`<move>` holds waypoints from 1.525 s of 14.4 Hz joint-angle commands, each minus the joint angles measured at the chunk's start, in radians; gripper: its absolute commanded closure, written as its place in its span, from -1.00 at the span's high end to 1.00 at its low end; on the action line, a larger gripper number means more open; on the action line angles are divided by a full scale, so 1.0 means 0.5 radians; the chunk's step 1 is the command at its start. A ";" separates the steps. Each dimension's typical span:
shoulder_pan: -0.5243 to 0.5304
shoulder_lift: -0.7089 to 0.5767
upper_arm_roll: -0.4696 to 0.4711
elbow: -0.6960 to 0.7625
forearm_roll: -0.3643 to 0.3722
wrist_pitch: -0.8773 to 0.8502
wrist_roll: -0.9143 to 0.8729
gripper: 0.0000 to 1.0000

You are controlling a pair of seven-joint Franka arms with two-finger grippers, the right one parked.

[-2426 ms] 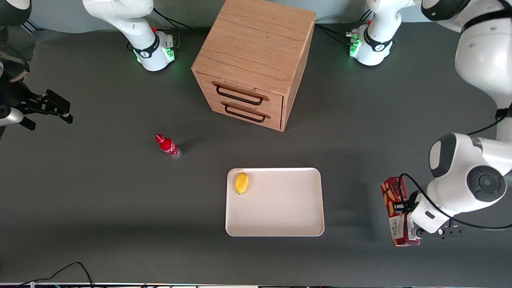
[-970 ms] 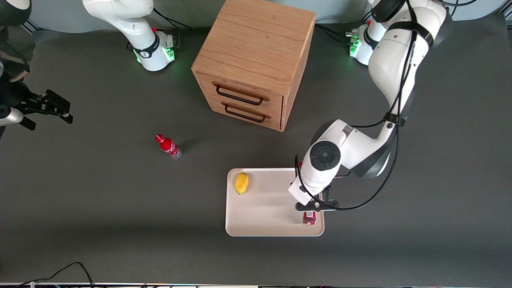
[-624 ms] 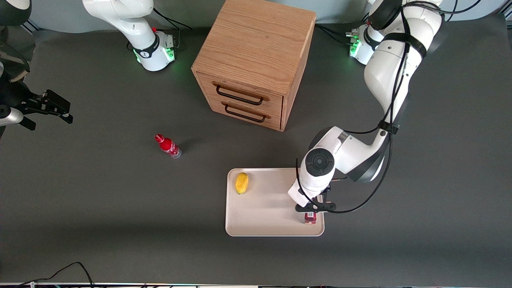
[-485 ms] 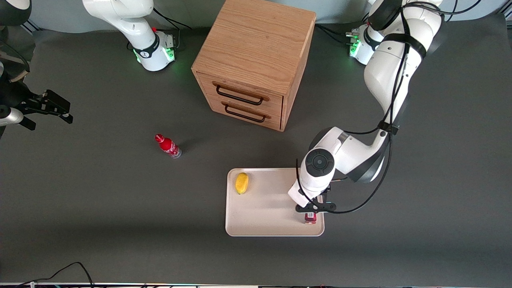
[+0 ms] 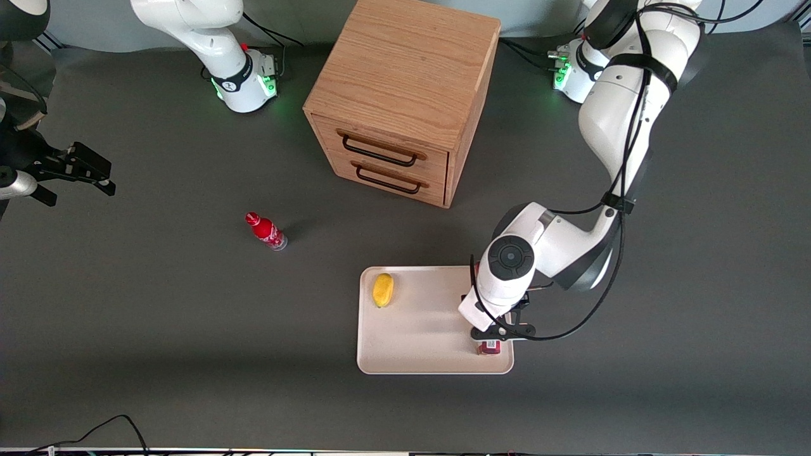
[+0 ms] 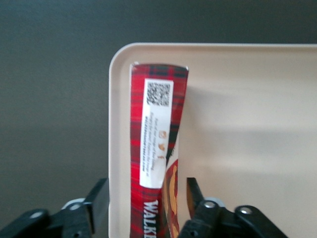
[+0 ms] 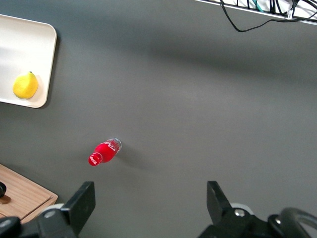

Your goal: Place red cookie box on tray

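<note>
Red plaid, one red cookie box (image 6: 156, 163) is lying on one tray (image 6: 257, 124), partly hidden beneath the gripper (image 6: 146, 203), whose fingers (image 6: 99, 198) are standing apart around it.

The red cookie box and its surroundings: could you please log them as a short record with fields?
red cookie box: lying on the tray along one rim, near a corner
tray: cream, on the dark table, nearer the front camera than the drawer cabinet
gripper: low over the box, fingers spread either side, gaps visible, not clamping
lemon: on the tray, in the corner toward the parked arm's end
red bottle: standing on the table, apart from the tray
drawer cabinet: wooden, both drawers closed
</note>
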 commanded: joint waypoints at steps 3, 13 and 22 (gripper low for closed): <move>0.350 -0.379 -0.177 -0.023 -0.128 -0.511 0.298 1.00; 1.109 -1.204 -0.239 -0.090 -0.549 -1.451 1.357 1.00; 1.339 -1.610 -0.226 -0.198 -0.739 -1.580 1.698 1.00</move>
